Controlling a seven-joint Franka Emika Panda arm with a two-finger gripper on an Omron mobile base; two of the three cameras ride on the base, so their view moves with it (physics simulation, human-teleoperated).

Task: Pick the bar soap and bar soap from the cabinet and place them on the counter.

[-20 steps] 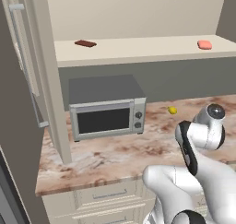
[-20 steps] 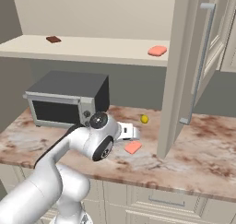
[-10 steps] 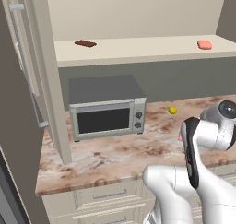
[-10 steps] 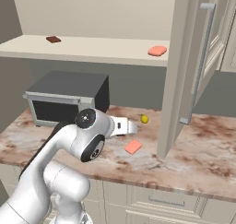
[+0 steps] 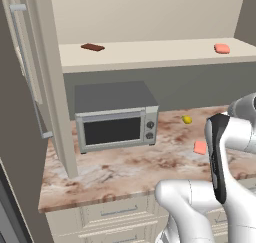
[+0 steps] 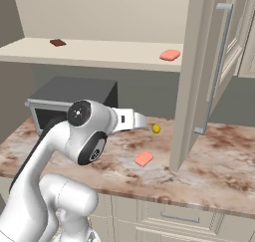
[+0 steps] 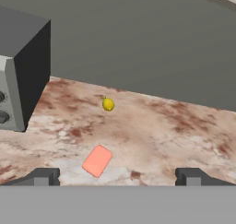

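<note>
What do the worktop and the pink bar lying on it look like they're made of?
The counter looks like polished stone, marbled in reddish brown, pink and white with a thick front edge. The bar soap lying on it is a matte, uniform salmon-pink block with rounded corners, which fits soap, though the rendering leaves that open.

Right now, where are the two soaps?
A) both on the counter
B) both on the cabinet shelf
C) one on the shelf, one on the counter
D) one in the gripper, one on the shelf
C: one soap lies on the cabinet shelf, the other soap lies on the counter, and the open gripper holds nothing.
</note>
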